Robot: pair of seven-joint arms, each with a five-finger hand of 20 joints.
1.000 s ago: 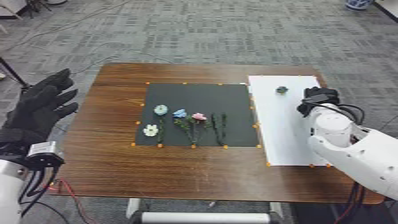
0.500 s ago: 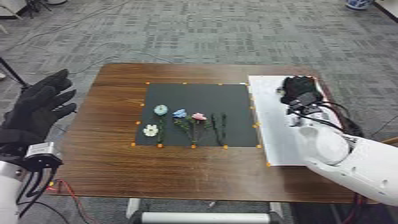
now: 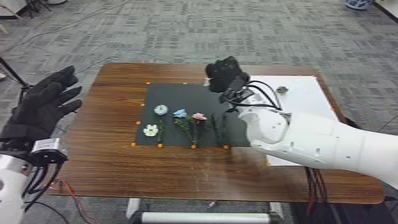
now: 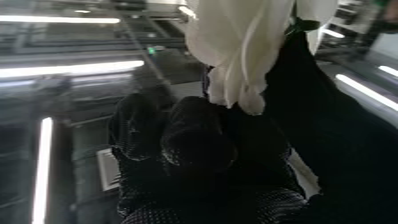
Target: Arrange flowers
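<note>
Right hand is gripping white flower

The hand is standing partly closed, its fingers and thumb keeping the petals pinched between them. It is hovering above the far right part of the dark mat. The left hand is hanging open beside the table, holding nothing.

White petals look smooth — the table wood, the mat matt.
</note>
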